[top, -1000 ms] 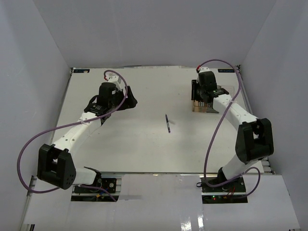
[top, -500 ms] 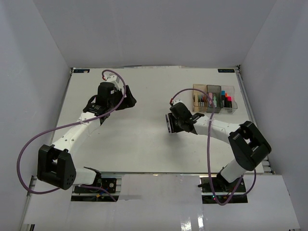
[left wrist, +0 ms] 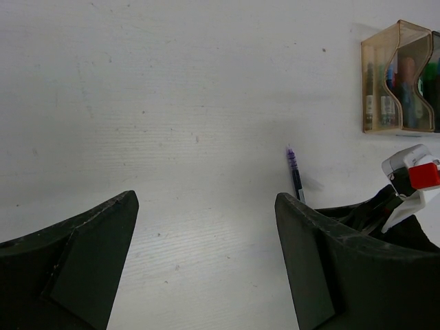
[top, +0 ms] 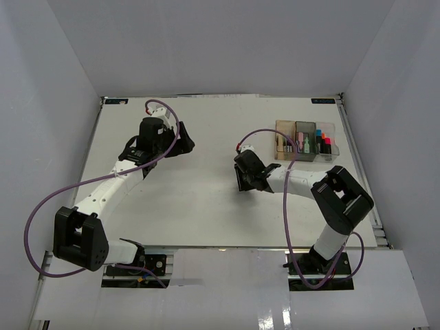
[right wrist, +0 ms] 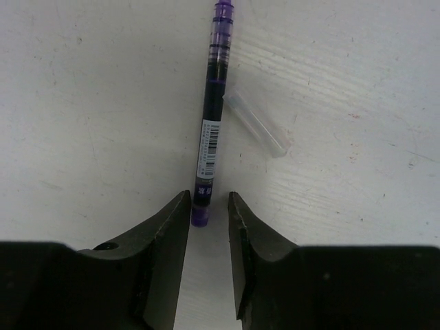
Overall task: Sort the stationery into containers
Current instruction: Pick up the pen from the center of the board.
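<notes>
Swung from the bins [top: 306, 123] to mid-frame overhead, the right gripper [right wrist: 208, 206] holds narrowed, unclosed jaws astride the near end of the purple pen [right wrist: 213, 117]; its shaft runs straight up-frame. Farther off, the left gripper [left wrist: 205, 199] gapes empty.

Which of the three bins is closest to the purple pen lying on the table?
The amber-tinted bin, at the row's left end in the top view. The smoky grey bin and clear bin sit farther right, away from the purple pen.
</notes>
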Robot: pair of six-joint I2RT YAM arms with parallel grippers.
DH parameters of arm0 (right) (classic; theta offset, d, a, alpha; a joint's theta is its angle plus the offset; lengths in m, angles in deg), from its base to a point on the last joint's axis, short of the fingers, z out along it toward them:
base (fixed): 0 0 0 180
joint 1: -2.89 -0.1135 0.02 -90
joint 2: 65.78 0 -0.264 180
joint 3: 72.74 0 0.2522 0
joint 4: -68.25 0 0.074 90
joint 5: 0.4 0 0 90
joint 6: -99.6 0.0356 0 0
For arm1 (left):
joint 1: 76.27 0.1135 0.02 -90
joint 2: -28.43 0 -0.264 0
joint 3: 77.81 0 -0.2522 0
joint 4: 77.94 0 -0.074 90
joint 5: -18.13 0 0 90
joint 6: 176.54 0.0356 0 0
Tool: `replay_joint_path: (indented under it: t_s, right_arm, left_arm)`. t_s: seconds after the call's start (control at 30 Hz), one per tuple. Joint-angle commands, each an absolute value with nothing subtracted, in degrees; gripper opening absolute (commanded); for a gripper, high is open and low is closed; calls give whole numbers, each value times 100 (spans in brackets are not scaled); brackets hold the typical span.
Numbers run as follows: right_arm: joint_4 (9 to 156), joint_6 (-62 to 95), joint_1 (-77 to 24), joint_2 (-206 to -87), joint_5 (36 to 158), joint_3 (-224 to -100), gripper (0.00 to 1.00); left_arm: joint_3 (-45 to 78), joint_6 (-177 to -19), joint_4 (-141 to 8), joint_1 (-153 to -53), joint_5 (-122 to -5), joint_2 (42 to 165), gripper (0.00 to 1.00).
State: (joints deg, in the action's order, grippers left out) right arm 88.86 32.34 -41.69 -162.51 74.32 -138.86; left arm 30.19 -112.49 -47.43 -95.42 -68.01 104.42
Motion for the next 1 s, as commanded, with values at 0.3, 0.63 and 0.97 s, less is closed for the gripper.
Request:
replay_joint_path:
  t_s: [0.3,0.63,0.97]
  right_arm:
    - [8579,3289,-4545,-16238,7492,-13993,8]
    - [7335,3237,-4765,-14700,8264,-14029,8]
    - [5382,3254,-4949,-13390,8635,-13353,8]
  left_arm:
    - [3007,-11334,-4801,-9428,-6634,10226,92]
    - [3437,-11826,-5484,-9437,-5782,9296,91]
    - [4263,-12731,-7059,-9840,-5332,8363,86]
